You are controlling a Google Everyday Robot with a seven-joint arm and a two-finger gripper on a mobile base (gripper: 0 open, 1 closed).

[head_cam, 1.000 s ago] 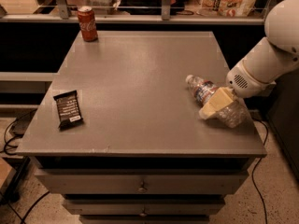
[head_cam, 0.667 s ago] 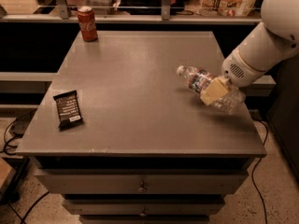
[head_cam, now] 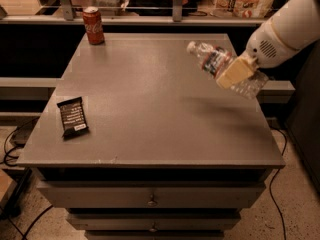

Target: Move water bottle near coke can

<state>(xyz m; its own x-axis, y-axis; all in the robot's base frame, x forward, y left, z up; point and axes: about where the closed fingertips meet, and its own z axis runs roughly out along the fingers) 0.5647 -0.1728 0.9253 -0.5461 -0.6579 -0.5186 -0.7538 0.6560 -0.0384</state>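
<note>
Water bottle (head_cam: 212,59): up in the air, clear of the table (head_cam: 150,99), hanging over the right side of the top as seen from this camera. Tilted well over, almost lying down, white cap pointing up and to the left, crinkled clear base trailing to the right past the table edge. Pinched around the middle by the gripper (head_cam: 237,74), one pale finger pressed flat across the near side of the plastic just below the label band; far finger hidden behind the bottle. Reaching in from the upper right on a thick white arm (head_cam: 285,29). Soft shadow on the grey top underneath.

Coke can (head_cam: 93,25): standing upright at the far left corner of the table, well apart from the bottle, with most of the tabletop's width between them.

Dark snack wrapper (head_cam: 73,117): lying flat near the left edge, closer to the front, far from both can and bottle.

Below the top, two drawers (head_cam: 150,200) with small round knobs. Cables on the floor at both sides.
</note>
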